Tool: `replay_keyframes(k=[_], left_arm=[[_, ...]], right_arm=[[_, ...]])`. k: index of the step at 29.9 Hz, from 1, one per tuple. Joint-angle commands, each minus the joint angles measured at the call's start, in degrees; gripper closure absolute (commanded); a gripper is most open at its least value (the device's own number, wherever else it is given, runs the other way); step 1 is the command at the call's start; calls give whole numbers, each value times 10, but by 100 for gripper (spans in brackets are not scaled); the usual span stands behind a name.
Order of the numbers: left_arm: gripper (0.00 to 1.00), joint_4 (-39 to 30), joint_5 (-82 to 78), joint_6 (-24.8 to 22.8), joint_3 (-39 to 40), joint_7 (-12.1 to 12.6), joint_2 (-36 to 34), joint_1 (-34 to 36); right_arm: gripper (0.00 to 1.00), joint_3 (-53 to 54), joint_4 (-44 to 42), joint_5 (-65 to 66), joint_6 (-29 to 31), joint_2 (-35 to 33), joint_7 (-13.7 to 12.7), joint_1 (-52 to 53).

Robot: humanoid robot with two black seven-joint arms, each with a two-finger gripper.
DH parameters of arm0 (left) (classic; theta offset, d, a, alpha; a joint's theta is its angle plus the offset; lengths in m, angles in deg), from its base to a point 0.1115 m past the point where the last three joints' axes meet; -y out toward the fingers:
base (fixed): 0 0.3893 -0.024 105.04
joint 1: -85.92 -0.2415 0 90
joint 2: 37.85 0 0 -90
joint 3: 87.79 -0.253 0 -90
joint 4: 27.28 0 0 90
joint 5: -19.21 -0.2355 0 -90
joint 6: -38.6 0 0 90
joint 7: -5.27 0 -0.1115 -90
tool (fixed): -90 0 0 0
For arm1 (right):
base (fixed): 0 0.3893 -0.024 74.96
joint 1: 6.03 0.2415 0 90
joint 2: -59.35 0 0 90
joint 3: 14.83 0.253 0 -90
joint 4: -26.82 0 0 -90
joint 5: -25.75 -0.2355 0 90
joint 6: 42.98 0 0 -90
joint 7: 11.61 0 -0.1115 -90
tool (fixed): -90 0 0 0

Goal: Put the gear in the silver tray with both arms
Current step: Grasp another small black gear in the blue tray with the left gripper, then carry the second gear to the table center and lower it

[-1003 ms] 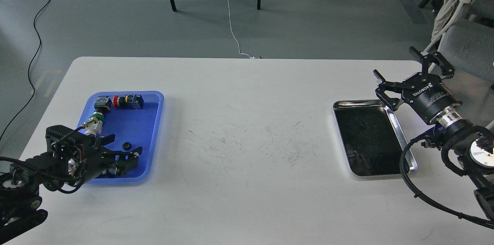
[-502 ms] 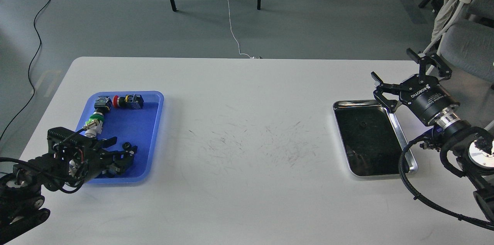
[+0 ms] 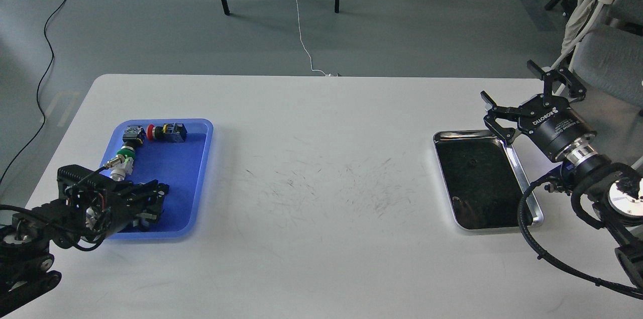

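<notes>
The silver tray (image 3: 462, 134) lies on the right of the white table, with a small dark speck on its dark bottom. My right gripper (image 3: 510, 83) is open and empty, hovering over the tray's far right corner. My left gripper (image 3: 159, 192) is low in the near part of the blue tray (image 3: 173, 163). Its fingers are closed together where the small black gear lay. The gear is hidden between them and cannot be made out on its own.
The blue tray also holds a red push-button switch (image 3: 165, 132), a black block (image 3: 133, 134) and a green-ringed metal part (image 3: 123, 156) at its far end. A grey chair (image 3: 608, 58) with a cloth stands past the table's right edge.
My left gripper has closed its fingers over the gear, which showed between the open fingers before. My right gripper has barely moved, still open.
</notes>
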Motion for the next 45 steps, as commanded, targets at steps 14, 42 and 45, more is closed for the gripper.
replay_keyframes(k=[14, 42, 45], left_arm=[[95, -163, 26, -52, 10, 50, -7, 139], [94, 140, -10, -67, -55, 91, 494, 146], [93, 141, -8, -50, -72, 91, 494, 142]], right_arm=[[3, 4, -3, 2, -4, -8, 0, 11], [3, 3, -26, 5, -4, -8, 0, 29], [3, 3, -26, 5, -4, -8, 0, 29]])
